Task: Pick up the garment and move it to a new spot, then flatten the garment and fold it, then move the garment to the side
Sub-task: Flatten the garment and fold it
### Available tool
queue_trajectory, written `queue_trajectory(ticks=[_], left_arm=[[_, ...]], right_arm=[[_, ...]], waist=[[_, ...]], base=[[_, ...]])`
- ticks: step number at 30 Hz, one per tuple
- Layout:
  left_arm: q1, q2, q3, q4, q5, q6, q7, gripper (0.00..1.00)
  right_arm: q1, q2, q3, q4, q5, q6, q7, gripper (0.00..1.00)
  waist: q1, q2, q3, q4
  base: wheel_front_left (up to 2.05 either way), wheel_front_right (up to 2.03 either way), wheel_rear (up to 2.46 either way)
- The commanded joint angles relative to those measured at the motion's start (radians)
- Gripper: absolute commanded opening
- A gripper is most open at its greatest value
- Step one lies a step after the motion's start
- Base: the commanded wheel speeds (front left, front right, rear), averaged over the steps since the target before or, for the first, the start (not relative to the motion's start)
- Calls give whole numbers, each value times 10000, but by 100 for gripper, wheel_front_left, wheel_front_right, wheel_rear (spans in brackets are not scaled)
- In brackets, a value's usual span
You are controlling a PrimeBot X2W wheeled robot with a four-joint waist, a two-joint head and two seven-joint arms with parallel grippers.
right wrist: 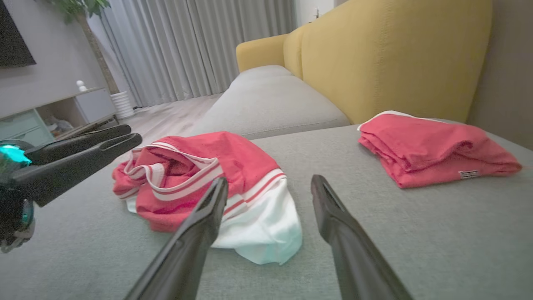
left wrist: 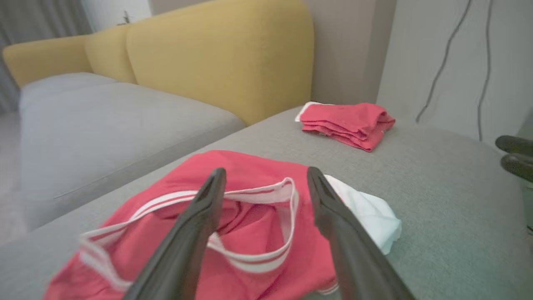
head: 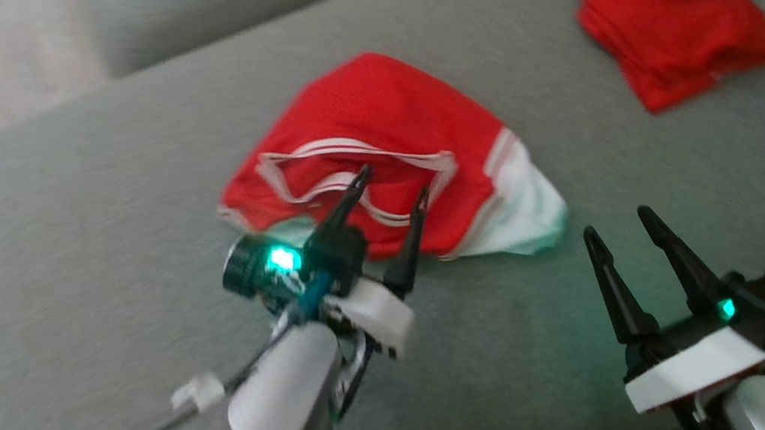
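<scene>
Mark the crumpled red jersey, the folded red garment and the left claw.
crumpled red jersey point(head: 383, 116), head view, red mesh top
folded red garment point(head: 677, 27), head view, top layer's middle
left claw point(head: 393, 181), head view, midway between fingertips

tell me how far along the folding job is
Done: one red garment lies folded at the far right. In hand: the open left gripper points at the crumpled red-and-white garment, gripping nothing; the right gripper is open, apart from it. Left: pick up, move, flatten, fold, set aside.
</scene>
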Motion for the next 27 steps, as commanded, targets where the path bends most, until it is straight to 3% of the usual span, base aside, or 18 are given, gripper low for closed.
queue_trajectory(ticks=[1,9,16,17,18,19,20,25,27], left_arm=[[-649,18,-90,243,-416,34,160,100],[-1457,18,-635,1686,-2066,-56,1044,100],[-2196,18,-927,2294,-2645,-170,305,100],[-2331,18,-1014,2272,-2640,-152,103,78],[-2484,18,-1137,2228,-2613,-151,-53,47],[-2629,18,-1208,2130,-2661,-156,-189,27],[-2810,18,-1291,2008,-2696,-170,-294,0],[-4258,18,-1371,1384,-2770,-316,-598,0],[-5599,137,-1205,1423,-2360,-402,-663,0]], right_arm=[[-342,-58,268,-284,77,65,-38,100],[-512,118,244,-247,119,65,-38,100],[-434,276,247,-184,145,65,-38,100],[-417,289,239,-164,148,65,-38,100],[-397,298,232,-144,145,65,-38,100],[-372,309,211,-132,142,65,-38,100],[-348,320,184,-124,134,65,-38,100],[-210,324,112,-99,48,65,-38,100],[-21,243,124,-88,-15,65,-38,100]], waist=[[-3,0,859,-1264],[-3,0,1156,-2394],[-3,0,1131,-2913],[-3,0,1090,-2940],[-3,0,1031,-2956],[-3,0,959,-2964],[-3,0,877,-2960],[-3,0,276,-2844],[-3,0,-149,-2673]], base=[[0,0,0],[0,0,0],[0,0,0],[0,0,0],[0,0,0],[0,0,0],[0,0,0],[0,0,0],[0,0,0]])
